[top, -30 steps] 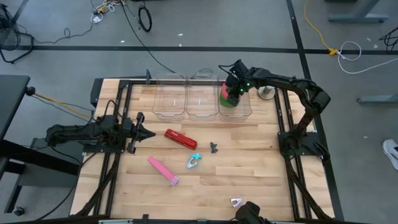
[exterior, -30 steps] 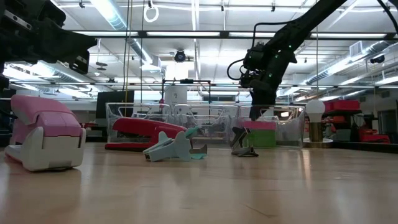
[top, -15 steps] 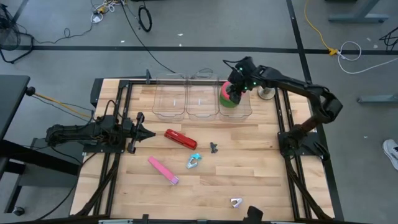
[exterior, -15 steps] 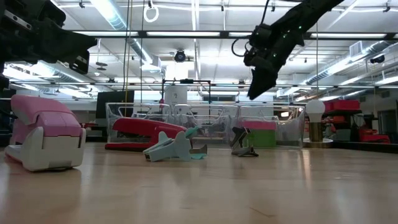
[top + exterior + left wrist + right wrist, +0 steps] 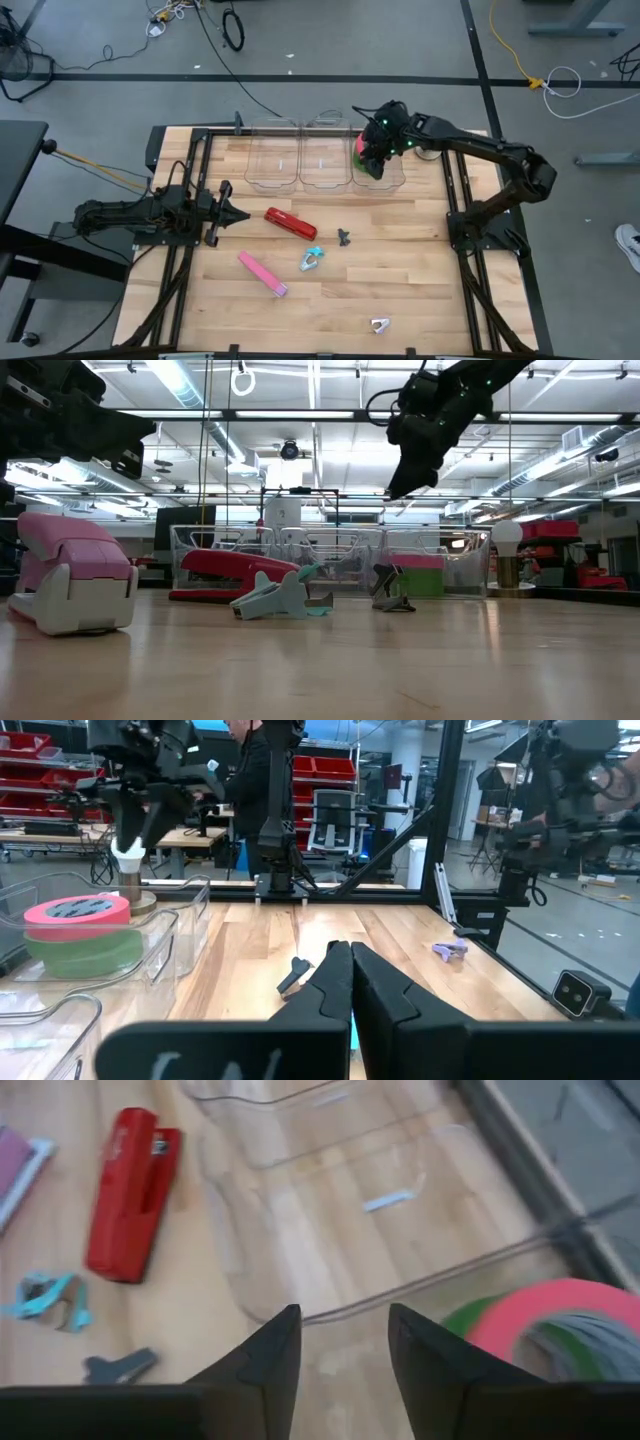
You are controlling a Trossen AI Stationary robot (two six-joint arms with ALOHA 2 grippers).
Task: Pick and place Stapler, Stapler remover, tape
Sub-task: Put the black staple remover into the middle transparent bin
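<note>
The left gripper (image 5: pixel 238 215), clenched and empty, points its tip at the near end of the red stapler (image 5: pixel 290 223), which lies slantwise just beyond, while the right gripper (image 5: pixel 372 152), fingers parted, empty, hangs far off over the tape (image 5: pixel 360 158) in its bin (image 5: pixel 398 180).

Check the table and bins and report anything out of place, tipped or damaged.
Nothing looks damaged or spilled. The red tape sits stacked on the green tape in the rightmost clear bin. The red stapler, pink stapler and three staple removers lie scattered on the table, simply not yet sorted.
</note>
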